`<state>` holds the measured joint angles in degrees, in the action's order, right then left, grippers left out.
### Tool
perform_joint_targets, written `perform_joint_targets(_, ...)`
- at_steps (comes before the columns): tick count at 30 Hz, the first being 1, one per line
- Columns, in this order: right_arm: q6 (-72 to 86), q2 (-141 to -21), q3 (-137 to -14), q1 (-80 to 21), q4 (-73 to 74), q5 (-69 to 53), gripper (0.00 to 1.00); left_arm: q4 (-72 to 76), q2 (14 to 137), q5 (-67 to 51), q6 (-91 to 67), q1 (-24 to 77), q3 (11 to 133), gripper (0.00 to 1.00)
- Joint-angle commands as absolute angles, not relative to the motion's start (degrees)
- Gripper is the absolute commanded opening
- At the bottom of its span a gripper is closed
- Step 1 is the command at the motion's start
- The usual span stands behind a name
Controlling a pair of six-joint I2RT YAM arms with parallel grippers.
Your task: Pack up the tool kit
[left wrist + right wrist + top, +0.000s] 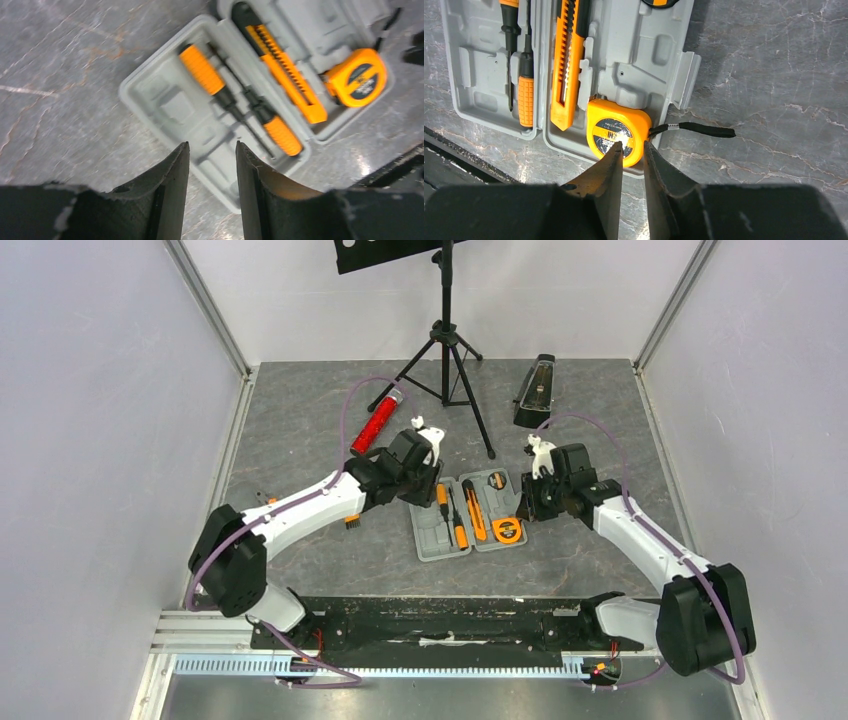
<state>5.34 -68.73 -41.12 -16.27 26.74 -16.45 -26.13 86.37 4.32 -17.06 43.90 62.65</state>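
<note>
1. The grey marbled table [300,450] carries the open grey case [430,542], which lies between the two arms.
2. In its recesses lie two screwdrivers [202,70], a knife [564,75] and a tape measure [619,131].
3. The left jaws are apart and empty above the case's edge.
4. The right jaws are slightly apart, with their tips over the tape measure.

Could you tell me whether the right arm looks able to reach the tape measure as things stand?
Probably yes: the right gripper hangs right over the tape measure, with nothing between them.

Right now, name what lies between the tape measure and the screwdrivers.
The orange utility knife, seated in its recess; the right wrist view shows it.
</note>
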Motion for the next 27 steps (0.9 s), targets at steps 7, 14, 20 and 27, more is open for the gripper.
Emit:
perform_joint_targets(7,4.53,-70.59,-36.92,-16.61,21.59,-19.19,0.21,-18.13,93.33,-4.69,-20.96,50.11,70.98,0.45)
perform_joint_targets(14,5.06,-72.23,-32.78,-17.24,19.57,-17.73,0.18,-14.92,99.24,-10.35,-24.8,52.09,74.32,0.4)
perform_joint_targets(20,5.9,-71.5,-32.22,-19.92,20.45,-13.15,0.16,-16.76,102.84,-11.88,-26.46,52.16,77.69,0.37)
perform_joint_targets(27,6.47,-67.24,-37.74,-19.35,20.86,-11.51,0.26,-17.37,105.67,-15.36,-30.09,52.12,81.56,0.34)
